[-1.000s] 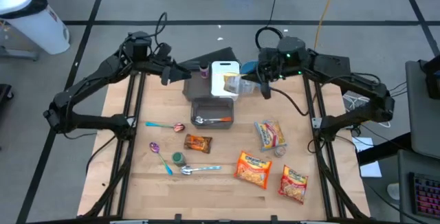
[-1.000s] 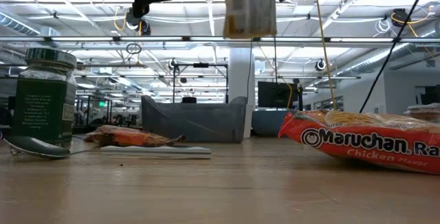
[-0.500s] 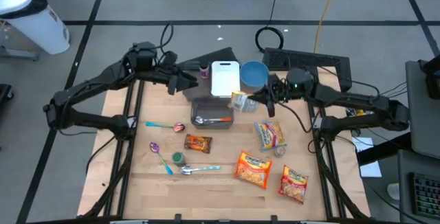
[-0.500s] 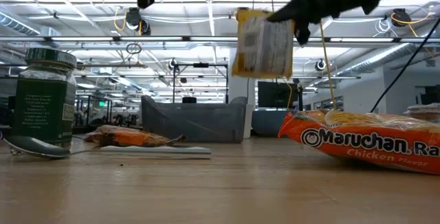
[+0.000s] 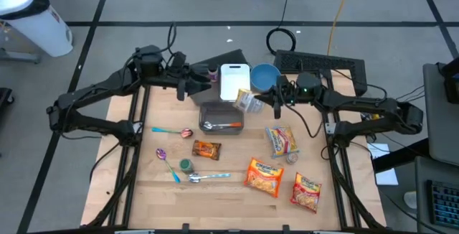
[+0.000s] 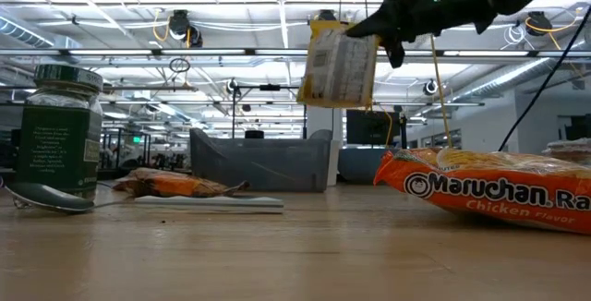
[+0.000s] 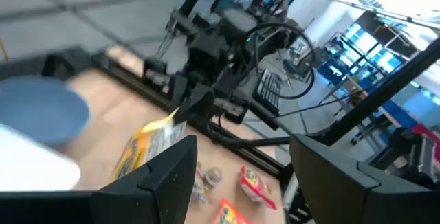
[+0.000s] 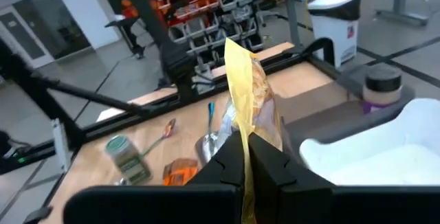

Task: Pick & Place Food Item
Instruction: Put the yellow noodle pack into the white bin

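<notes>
- Right pincer (image 5: 275,100) clamped tight on a yellow packet (image 5: 247,102), held in the air off the bench (image 5: 229,180).
- Packet hangs from the pincer tips, just beside the grey bin (image 5: 221,116) and near the blue bowl (image 5: 265,77).
- Left pincer (image 5: 188,85) part open, holding nothing, raised across the bin from the right pincer.

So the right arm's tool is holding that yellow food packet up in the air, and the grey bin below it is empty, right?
Not quite. The grey bin is not empty: the high view shows a spoon lying in it. The rest holds: the right tool is shut on the yellow food packet, held clear of the table, as the low view shows.
</notes>
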Controlling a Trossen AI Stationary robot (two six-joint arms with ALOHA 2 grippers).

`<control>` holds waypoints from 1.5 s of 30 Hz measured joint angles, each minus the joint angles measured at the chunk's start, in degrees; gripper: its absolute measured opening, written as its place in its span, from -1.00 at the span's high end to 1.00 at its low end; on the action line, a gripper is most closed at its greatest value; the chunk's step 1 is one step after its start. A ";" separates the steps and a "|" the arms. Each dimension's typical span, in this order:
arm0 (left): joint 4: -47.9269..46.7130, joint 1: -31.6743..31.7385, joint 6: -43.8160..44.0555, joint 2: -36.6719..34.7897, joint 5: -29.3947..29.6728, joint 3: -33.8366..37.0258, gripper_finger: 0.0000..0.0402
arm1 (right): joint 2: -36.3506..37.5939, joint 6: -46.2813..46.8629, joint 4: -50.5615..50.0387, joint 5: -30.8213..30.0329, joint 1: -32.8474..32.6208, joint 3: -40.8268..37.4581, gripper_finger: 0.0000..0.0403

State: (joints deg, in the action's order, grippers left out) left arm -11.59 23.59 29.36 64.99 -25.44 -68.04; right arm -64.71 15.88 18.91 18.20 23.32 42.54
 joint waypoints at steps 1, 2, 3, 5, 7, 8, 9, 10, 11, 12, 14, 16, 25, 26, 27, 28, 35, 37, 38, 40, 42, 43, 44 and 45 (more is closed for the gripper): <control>0.28 0.02 -1.12 -0.02 0.03 -0.01 -0.20 | -0.85 -0.02 -0.34 0.04 0.45 1.06 1.00; 0.54 0.04 -2.17 -0.02 0.03 -0.01 -0.20 | -1.81 -0.03 -0.81 0.33 0.98 2.41 1.00; 1.23 0.04 -3.21 0.04 0.08 -0.01 -0.20 | -2.75 -0.04 -1.16 1.31 1.67 3.91 1.00; 2.77 0.27 -4.84 0.07 0.01 -0.01 -0.20 | -5.29 -0.04 -1.94 3.66 3.28 7.35 1.00; 4.08 0.88 -5.76 0.00 -0.92 -0.01 -0.20 | -8.14 -0.09 -3.54 5.61 4.95 11.18 1.00; 4.13 1.32 -6.10 0.00 -2.25 -0.01 -0.20 | -9.47 -0.29 -5.18 6.42 5.76 12.91 1.00; 4.14 1.91 -6.64 0.00 -4.25 -0.01 -0.20 | -11.03 -0.67 -6.25 7.61 6.67 14.77 1.00; 4.09 2.52 -7.36 0.03 -6.63 -0.01 -0.20 | -12.61 -1.16 -7.10 8.23 7.45 16.71 1.00; 4.03 3.16 -7.88 0.04 -9.04 -0.01 -0.20 | -14.13 -1.81 -8.18 9.11 8.26 18.45 1.00; 4.01 3.74 -8.00 0.02 -11.18 -0.01 -0.20 | -15.65 -2.09 -9.17 9.66 9.06 20.21 1.00; 3.76 5.31 -8.51 0.00 -14.93 -0.01 -0.20 | -18.69 -2.35 -9.37 10.71 10.54 23.60 1.00; 3.54 6.84 -9.60 0.02 -18.72 -0.01 -0.20 | -21.56 -2.79 -9.61 11.99 11.87 26.68 1.00; -1.79 12.90 -12.24 0.00 -26.94 -0.01 -0.20 | -31.45 -4.60 -10.86 15.08 15.84 36.54 1.00; -2.53 13.36 -12.26 0.00 -27.00 -0.01 -0.20 | -31.97 -4.64 -11.04 15.09 16.14 36.99 1.00; -3.20 13.70 -12.26 0.00 -27.00 -0.01 -0.20 | -32.28 -4.80 -11.23 15.11 16.55 37.14 1.00; -3.60 13.97 -12.27 0.00 -26.97 -0.01 -0.20 | -32.55 -5.14 -11.21 15.16 16.94 37.22 1.00; -3.62 14.42 -17.03 0.00 -20.91 -0.01 -0.20 | -33.43 -9.09 -11.68 20.94 20.96 37.29 1.00; -3.48 14.43 -17.68 0.00 -17.54 -0.01 -0.20 | -33.31 -11.01 -13.08 21.38 22.32 37.34 1.00; -3.25 14.43 -17.64 0.00 -16.08 -0.01 -0.20 | -33.33 -11.77 -13.75 22.10 23.10 37.34 1.00; -2.43 14.43 -16.87 0.00 -14.60 -0.01 -0.20 | -33.49 -12.33 -14.27 25.17 24.92 37.33 1.00; -0.64 14.43 -16.43 0.00 -14.52 -0.01 -0.20 | -33.48 -12.54 -14.11 27.97 26.42 37.32 1.00; 0.31 14.43 -16.18 0.00 -14.50 -0.01 -0.20 | -33.55 -12.88 -13.80 28.73 26.98 37.34 1.00; 1.45 14.43 -15.78 0.00 -14.52 -0.01 -0.20 | -33.75 -13.55 -13.56 29.25 27.36 37.34 1.00; 2.50 14.43 -15.39 0.00 -14.44 -0.01 -0.20 | -34.08 -13.89 -13.43 30.14 27.63 37.34 1.00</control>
State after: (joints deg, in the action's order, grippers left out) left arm -9.09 38.02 13.97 64.99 -39.88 -68.05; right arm -98.79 1.98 5.49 48.34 50.95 79.88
